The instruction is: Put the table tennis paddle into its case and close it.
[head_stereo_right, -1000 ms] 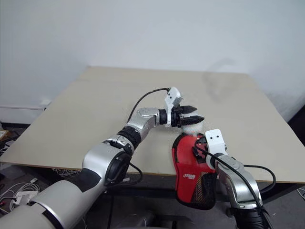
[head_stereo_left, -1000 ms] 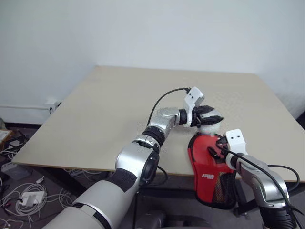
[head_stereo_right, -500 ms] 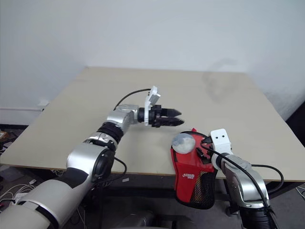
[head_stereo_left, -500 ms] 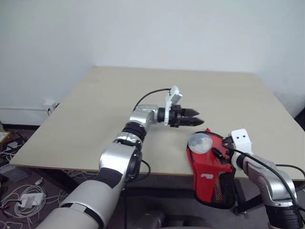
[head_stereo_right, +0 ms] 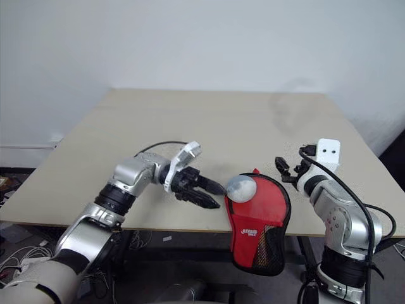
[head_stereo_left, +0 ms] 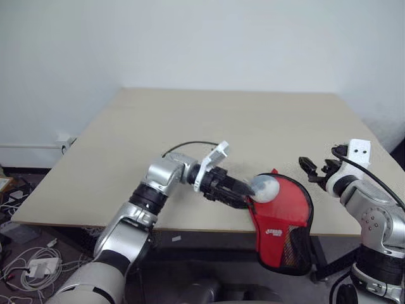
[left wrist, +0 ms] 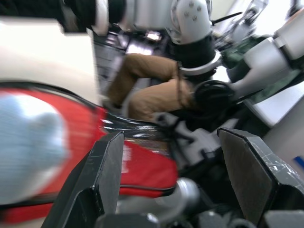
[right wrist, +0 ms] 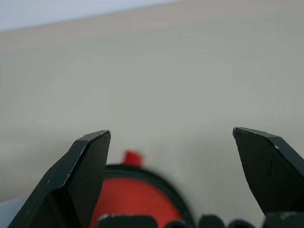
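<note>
The red case (head_stereo_left: 283, 214) lies at the table's front edge, its mesh-pocket end hanging over the edge. A small grey-white roundish object (head_stereo_left: 264, 187) rests on its left side. The table tennis paddle is hidden. My left gripper (head_stereo_left: 239, 190) is low over the table just left of that object, pointing at it, open and empty; its wrist view shows the case (left wrist: 142, 164) beyond the fingers (left wrist: 107, 166). My right gripper (head_stereo_left: 312, 169) hovers right of the case, clear of it, open and empty. In its wrist view the case (right wrist: 135, 199) shows low between the fingers (right wrist: 90, 161).
The pale table (head_stereo_left: 228, 120) stretches bare behind both grippers up to a white wall. Cables and sockets lie on the floor (head_stereo_left: 31, 259) at the left, below the table.
My left gripper swung back toward the front edge and down, now pointing at the roundish object. The right gripper rose and drew away from the case. The case's round top now lies spread wider.
</note>
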{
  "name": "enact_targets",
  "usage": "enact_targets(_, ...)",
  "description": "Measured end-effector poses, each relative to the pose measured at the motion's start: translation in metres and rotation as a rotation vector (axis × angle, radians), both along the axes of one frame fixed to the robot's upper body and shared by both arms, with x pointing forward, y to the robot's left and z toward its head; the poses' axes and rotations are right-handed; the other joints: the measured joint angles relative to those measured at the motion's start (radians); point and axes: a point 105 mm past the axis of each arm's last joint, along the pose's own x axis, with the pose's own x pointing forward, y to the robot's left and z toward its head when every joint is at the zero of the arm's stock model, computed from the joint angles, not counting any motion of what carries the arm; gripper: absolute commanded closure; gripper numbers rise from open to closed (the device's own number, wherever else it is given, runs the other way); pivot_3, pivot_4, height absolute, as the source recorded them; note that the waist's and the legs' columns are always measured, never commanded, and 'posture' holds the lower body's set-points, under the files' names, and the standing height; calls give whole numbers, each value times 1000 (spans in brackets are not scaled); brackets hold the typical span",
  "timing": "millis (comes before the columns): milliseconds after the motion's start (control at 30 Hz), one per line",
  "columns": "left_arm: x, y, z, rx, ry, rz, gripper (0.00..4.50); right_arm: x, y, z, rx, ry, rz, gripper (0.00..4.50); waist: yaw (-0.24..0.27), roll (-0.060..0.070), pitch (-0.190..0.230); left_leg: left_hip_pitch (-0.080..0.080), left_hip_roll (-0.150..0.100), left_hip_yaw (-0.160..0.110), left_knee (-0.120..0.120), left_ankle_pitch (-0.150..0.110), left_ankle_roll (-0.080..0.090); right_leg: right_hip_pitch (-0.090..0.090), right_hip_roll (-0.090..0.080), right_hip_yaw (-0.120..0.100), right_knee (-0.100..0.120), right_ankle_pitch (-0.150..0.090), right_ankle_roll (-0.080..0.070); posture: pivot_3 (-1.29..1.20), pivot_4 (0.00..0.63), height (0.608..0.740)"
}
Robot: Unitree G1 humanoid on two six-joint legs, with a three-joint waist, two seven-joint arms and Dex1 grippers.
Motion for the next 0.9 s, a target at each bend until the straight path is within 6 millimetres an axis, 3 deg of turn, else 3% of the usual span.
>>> enact_targets(167,2,-15,-26,99,10,29,1194,-8,42,-12,45,95,220,0,0,1,1,0,0,0,0,-3,4,0,-1,0,-1,0,0,0,0,740)
enact_targets(433,0,-29,-69,175,-68,48,1194,-15,59,-25,35,159,352,0,0,1,1,-1,0,1,-1,-3,5,-1,-1,1,-1,0,0,0,0,740)
enact_targets(633,0,-52,-72,132,-178,84,1194,-20,68,-28,63,190,408,0,9,0,1,-2,0,1,1,-4,6,0,-2,-1,-1,0,0,0,0,740)
enact_targets(900,8,-56,-75,127,-196,153,1194,-29,75,-34,117,248,453,0,9,0,1,-2,0,1,1,-4,6,0,-2,-1,-1,0,0,0,0,740)
